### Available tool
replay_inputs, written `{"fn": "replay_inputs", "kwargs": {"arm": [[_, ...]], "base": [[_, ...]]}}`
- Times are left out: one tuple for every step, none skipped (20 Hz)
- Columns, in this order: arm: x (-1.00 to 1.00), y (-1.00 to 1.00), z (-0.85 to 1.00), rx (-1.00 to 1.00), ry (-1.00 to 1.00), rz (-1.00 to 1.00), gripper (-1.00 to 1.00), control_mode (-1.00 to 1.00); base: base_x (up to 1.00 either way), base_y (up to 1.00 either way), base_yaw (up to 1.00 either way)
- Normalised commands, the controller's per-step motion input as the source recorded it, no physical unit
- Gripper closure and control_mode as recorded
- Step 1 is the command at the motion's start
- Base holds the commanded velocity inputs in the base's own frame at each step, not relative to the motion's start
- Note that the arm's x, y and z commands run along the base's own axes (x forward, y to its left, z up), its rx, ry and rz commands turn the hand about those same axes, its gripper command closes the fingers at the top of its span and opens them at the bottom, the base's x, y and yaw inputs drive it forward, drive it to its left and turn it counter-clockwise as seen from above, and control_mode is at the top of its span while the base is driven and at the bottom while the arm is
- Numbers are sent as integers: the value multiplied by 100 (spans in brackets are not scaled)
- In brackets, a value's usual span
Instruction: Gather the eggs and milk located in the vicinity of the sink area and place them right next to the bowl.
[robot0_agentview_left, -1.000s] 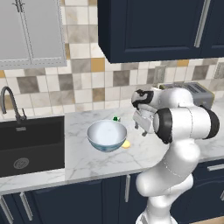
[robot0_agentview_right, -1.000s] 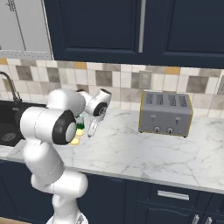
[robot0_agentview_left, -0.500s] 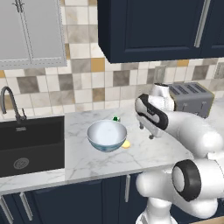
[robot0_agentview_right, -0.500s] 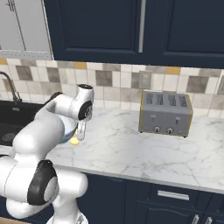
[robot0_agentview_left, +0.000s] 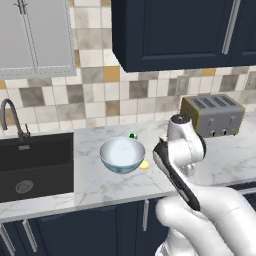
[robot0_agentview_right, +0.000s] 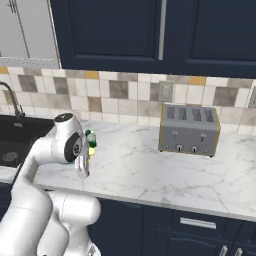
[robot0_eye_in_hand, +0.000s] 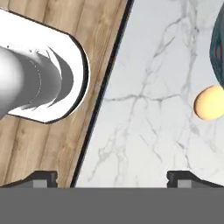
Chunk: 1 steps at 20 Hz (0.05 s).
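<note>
While arm swung back from bowl (robot0_agentview_left: 122, 154), pincer (robot0_eye_in_hand: 111, 177) stays apart, empty.

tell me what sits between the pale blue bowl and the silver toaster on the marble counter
In the left base view a yellow-orange egg lies beside the bowl; the robot's arm blocks the stretch toward the toaster.

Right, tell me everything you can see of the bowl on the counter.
The bowl is wide, round and glossy, pale blue-white, with a darker blue-grey outer wall. It stands upright on the marble counter, between the sink and the toaster. It looks empty. A yellow-orange egg lies against its right side, seemingly touching. The green top of the milk peeks just behind its rim. In the hand view its dark wall edge shows beside the egg.
</note>
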Motion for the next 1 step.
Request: {"fn": "replay_inputs", "kwargs": {"arm": [[0, -18, 13, -5, 0, 1, -100, -100]], "base": [[0, 0, 0]]}}
